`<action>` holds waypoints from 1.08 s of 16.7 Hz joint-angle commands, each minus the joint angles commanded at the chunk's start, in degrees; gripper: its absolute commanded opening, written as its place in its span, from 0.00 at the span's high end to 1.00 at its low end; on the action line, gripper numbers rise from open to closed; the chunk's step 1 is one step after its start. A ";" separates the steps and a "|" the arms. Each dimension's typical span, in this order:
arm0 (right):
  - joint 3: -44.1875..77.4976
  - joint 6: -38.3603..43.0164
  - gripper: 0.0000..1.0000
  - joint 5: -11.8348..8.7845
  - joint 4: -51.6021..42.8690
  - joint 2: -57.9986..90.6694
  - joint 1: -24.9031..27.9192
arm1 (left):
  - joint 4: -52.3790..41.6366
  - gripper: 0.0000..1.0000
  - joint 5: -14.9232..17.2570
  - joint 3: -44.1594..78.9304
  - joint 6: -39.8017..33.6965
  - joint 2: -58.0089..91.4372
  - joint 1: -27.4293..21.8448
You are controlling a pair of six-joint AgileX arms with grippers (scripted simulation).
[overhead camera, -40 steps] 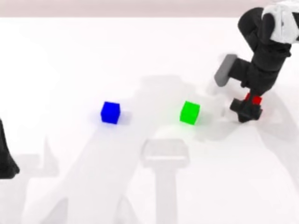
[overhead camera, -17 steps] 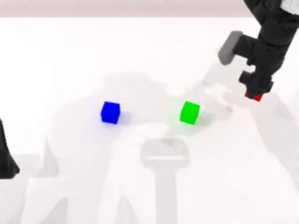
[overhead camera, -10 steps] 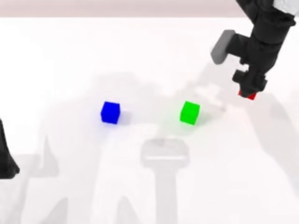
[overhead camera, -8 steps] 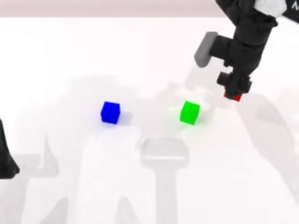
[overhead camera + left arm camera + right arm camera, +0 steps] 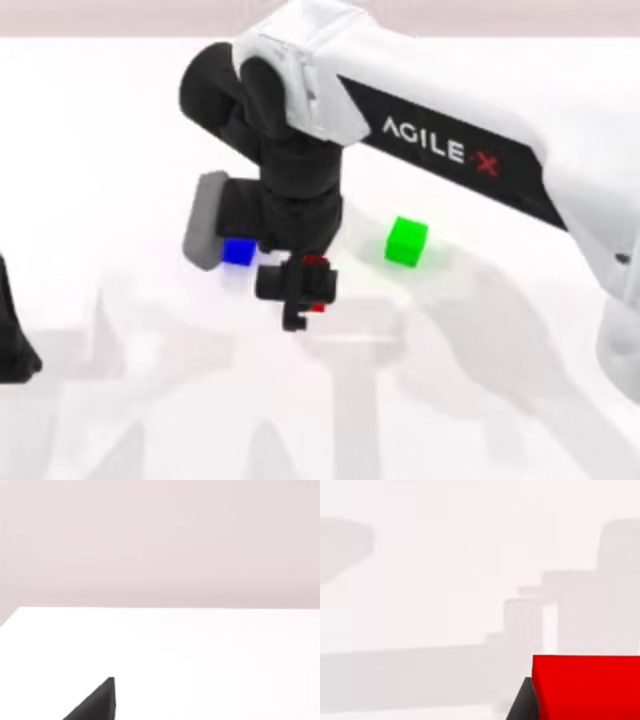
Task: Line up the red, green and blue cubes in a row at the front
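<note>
My right gripper (image 5: 299, 290) hangs over the table's middle, shut on the red cube (image 5: 316, 262), of which only slivers show between the black fingers. In the right wrist view the red cube (image 5: 585, 687) fills the lower corner beside one dark finger (image 5: 524, 703). The blue cube (image 5: 238, 252) lies just left of that gripper, partly hidden by the right wrist. The green cube (image 5: 407, 241) stands in full view to the right of the gripper. My left gripper (image 5: 12, 345) is parked at the left edge, open; one fingertip (image 5: 95, 703) shows over bare table.
The right arm's white forearm (image 5: 440, 150) stretches from the right edge across the back of the table, above the green cube. Its grey wrist camera block (image 5: 207, 220) sits beside the blue cube.
The right arm lifted the red cube from the right side and carried it left and forward past the green cube. It now hangs between the blue and green cubes. The left arm stayed still.
</note>
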 joint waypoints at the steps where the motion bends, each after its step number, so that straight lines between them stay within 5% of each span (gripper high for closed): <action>1: 1.22 0.81 1.00 0.03 -0.59 0.37 2.70 | 0.00 0.00 0.00 0.00 0.00 0.00 0.00; 4: 3.45 2.35 1.00 0.16 -1.53 0.84 7.15 | 0.00 0.00 0.00 0.00 0.00 0.00 0.00; 10: 2.50 2.53 1.00 0.11 -0.55 0.64 7.27 | 0.00 0.00 0.00 0.00 0.00 0.00 0.00; 18: -10.89 2.61 1.00 0.16 13.47 1.42 7.54 | 0.00 0.00 0.00 0.00 0.00 0.00 0.00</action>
